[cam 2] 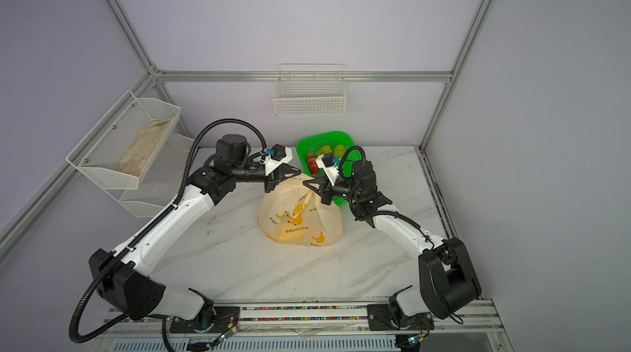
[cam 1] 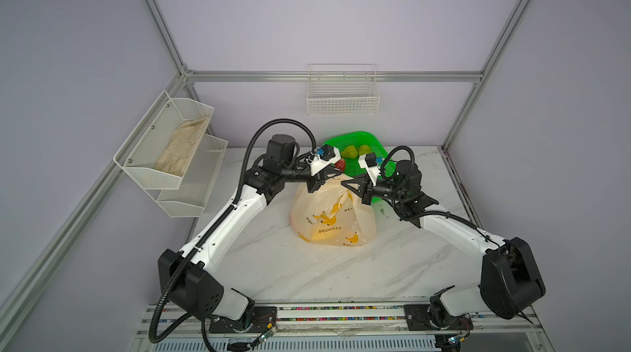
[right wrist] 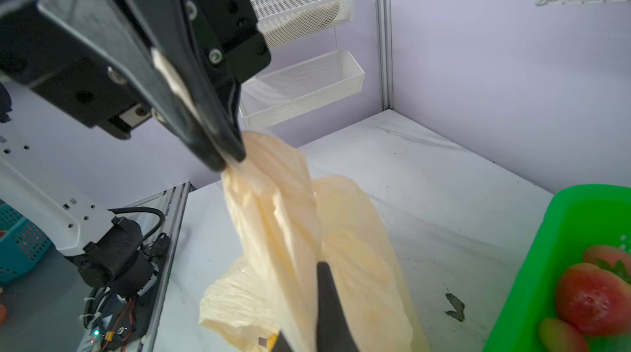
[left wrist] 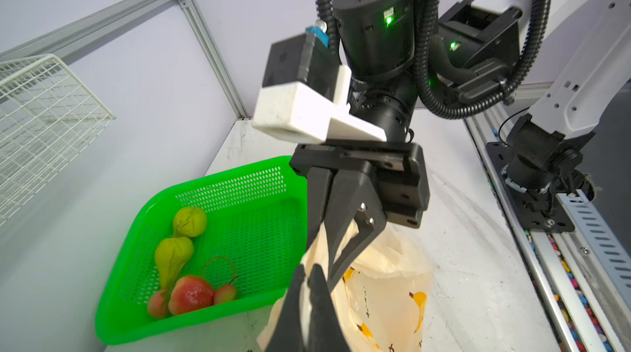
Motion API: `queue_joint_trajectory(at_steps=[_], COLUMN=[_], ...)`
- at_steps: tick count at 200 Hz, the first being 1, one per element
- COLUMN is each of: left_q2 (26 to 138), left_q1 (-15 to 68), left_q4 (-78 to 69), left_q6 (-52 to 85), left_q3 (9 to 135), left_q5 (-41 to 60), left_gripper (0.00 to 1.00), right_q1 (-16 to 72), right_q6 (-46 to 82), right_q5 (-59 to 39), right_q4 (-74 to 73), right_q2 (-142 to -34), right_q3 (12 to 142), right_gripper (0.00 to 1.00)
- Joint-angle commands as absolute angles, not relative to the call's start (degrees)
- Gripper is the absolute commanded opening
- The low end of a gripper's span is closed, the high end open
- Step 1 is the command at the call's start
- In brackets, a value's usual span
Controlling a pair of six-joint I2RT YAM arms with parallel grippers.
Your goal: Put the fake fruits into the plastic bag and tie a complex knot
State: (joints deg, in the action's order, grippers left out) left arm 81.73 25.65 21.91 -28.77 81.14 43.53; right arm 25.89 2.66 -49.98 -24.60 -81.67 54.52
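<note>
A: Status, left to right?
B: Left pincer [right wrist: 228,158] is clenched on bunched film at the top of the plastic bag [cam 1: 333,217]. Right pincer [cam 2: 305,182] is just beside it, also clenched on the bag's top, tips facing the left one's. Bag body sits on the tabletop [cam 1: 273,265], below and between the two.
A: Axis of the held film?
B: Runs steeply up from the bag body to the tips in the right wrist view. The two grips are close together, so there's little slack between them. My read: to cross the strips, one pincer has to swing round the other or pull sideways first.
A: Fruit?
B: Pears [left wrist: 189,222] and some round red fruit [left wrist: 191,294] lie in the green basket [cam 1: 353,134], behind the bag on the right side. Right arm is nearer. Something yellow shows through the bag, can't tell fruit from print. Tying looks premature to me.
</note>
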Motion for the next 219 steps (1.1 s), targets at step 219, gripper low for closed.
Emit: queue_joint_trajectory(at_steps=[219], left_q2=[76.0], left_q1=[27.3], left_q4=[-1.2], left_q6=[-8.3], left_q3=[61.3], left_q5=[29.6], left_gripper=[0.0], right_q1=[25.0], right_q6=[20.7], right_q5=[-49.8], right_q4=[-23.0], right_q2=[-85.5], right_q3=[58.8], right_gripper=[0.2])
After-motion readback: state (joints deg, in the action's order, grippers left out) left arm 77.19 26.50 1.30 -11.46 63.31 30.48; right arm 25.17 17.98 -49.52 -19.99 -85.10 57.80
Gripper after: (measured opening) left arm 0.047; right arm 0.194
